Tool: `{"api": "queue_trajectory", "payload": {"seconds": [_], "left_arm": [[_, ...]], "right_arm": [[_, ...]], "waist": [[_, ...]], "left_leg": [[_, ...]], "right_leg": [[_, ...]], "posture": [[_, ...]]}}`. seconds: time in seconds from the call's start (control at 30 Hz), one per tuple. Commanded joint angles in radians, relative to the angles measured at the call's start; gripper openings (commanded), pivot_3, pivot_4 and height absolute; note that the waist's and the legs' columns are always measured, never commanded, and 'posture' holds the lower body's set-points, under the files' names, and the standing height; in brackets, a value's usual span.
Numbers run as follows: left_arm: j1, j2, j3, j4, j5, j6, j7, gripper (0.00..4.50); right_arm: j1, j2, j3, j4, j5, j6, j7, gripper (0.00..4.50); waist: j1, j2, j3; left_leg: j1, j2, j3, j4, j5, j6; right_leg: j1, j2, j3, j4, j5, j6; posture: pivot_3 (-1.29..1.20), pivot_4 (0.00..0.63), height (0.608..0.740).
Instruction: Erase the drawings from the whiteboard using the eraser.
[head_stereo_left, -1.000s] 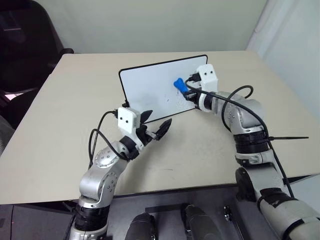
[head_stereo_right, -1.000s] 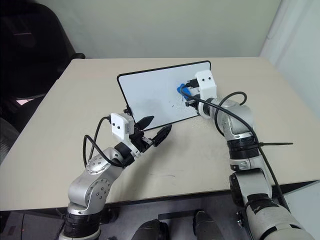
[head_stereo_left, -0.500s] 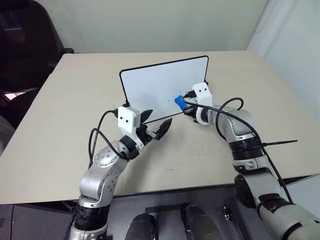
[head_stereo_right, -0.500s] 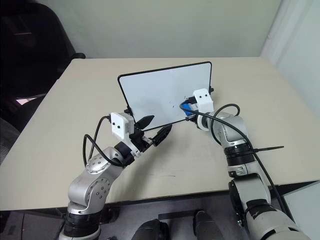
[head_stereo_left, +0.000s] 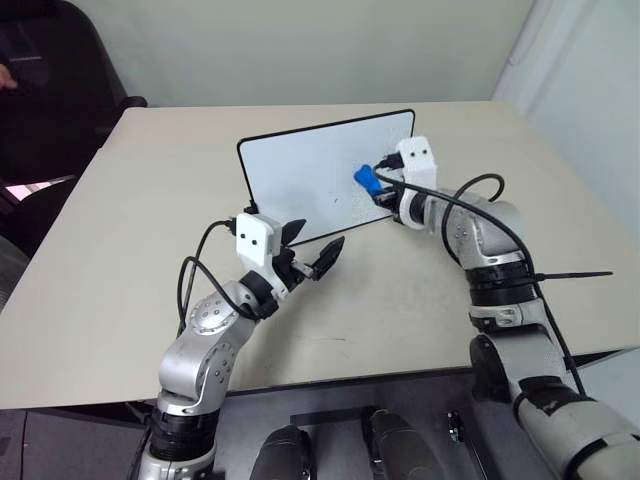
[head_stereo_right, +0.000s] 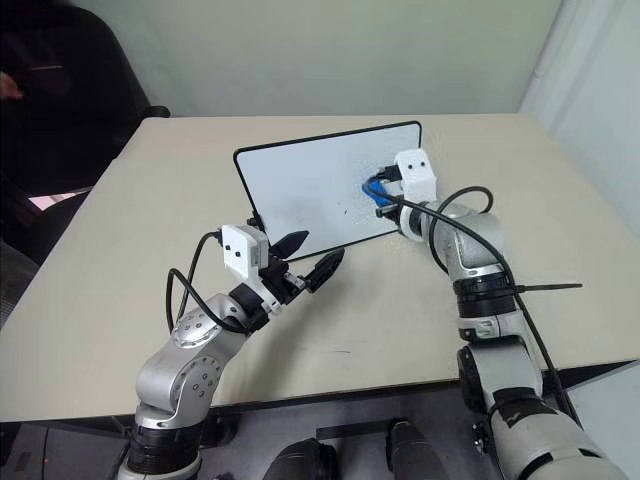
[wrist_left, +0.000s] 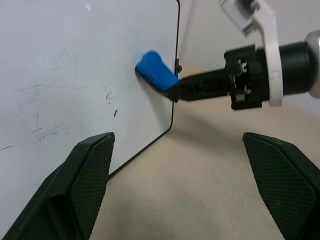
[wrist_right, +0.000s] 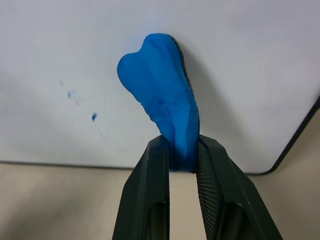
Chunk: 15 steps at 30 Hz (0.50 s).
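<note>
Right wrist view is showing the right end effector (wrist_right: 181, 150) clamping its two black fingers on the lower end of the blue eraser (wrist_right: 162, 107), whose upper part is pressing flat against the whiteboard (wrist_right: 240, 60) near its lower corner on the robot's right. The whiteboard is standing tilted on the beige worktop (head_stereo_left: 400, 290), leaning away from the robot. Most of the drawings (wrist_right: 93, 117) are looking wiped away: only a few small blue specks and faint grey smears are remaining beside the eraser, seen too in the left wrist view as tiny blue ticks (wrist_left: 114, 113) to the left of the block and a little lower. The left end effector (head_stereo_left: 310, 250) is hovering over the worktop in front of the board's lower edge, its fingers standing apart and holding nothing. Judging from this, the task is nearing its end, with those leftover specks probably needing one or two more passes.
</note>
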Motion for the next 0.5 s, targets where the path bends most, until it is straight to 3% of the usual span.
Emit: {"api": "queue_trajectory", "payload": {"seconds": [0.03, 0.5], "left_arm": [[-0.005, -0.003, -0.002, 0.0, -0.006, -0.029, -0.014, 4.5], [0.004, 0.003, 0.004, -0.007, -0.003, -0.04, -0.007, 4.5]], "right_arm": [[-0.039, 0.001, -0.015, -0.051, 0.007, -0.015, -0.013, 0.65], [0.072, 0.048, 0.234, -0.226, 0.066, 0.094, 0.151, 0.65]], "waist": [[0.0, 0.0, 0.0], [0.0, 0.0, 0.0]], "left_leg": [[0.0, 0.0, 0.0, 0.0, 0.0, 0.0], [-0.001, 0.0, 0.0, -0.002, 0.0, -0.001]], "right_leg": [[0.0, 0.0, 0.0, 0.0, 0.0, 0.0], [-0.001, 0.001, -0.001, 0.0, -0.002, -0.001]], "posture": [[0.0, 0.15, 0.74], [0.0, 0.15, 0.74]]}}
